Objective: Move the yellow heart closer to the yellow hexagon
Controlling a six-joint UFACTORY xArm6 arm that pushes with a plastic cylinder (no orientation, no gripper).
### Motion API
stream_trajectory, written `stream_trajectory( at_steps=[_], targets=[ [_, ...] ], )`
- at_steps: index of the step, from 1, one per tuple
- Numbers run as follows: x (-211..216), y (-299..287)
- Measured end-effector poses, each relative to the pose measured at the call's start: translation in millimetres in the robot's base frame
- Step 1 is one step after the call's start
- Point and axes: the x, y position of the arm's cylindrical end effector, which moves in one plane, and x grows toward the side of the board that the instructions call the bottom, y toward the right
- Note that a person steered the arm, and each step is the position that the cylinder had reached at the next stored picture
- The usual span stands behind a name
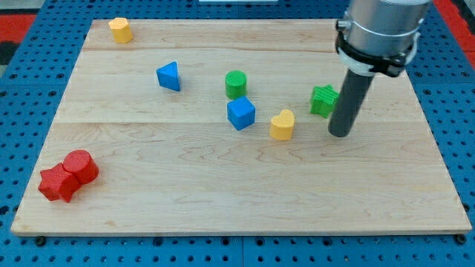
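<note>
The yellow heart (282, 124) lies right of the board's middle. The yellow hexagon (120, 30) stands far off at the view's top left corner of the board. My tip (340, 133) rests on the board to the right of the yellow heart, a block's width away from it and not touching. The rod rises up to the arm at the view's top right. A green star (323, 100) sits just left of the rod, close beside it.
A blue cube (240, 113) and a green cylinder (235, 84) stand just left of the heart. A blue triangle (169, 76) lies further left. A red cylinder (80, 165) and a red star (57, 183) sit together at the bottom left. The wooden board (223, 208) lies on a blue pegboard.
</note>
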Motion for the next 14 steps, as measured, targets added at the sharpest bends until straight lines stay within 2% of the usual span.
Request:
stream_trajectory(
  at_steps=[5, 8, 9, 12, 14],
  targets=[
    [-2, -139],
    [-3, -199],
    [-14, -237],
    [-75, -274],
    [-74, -301]
  ],
)
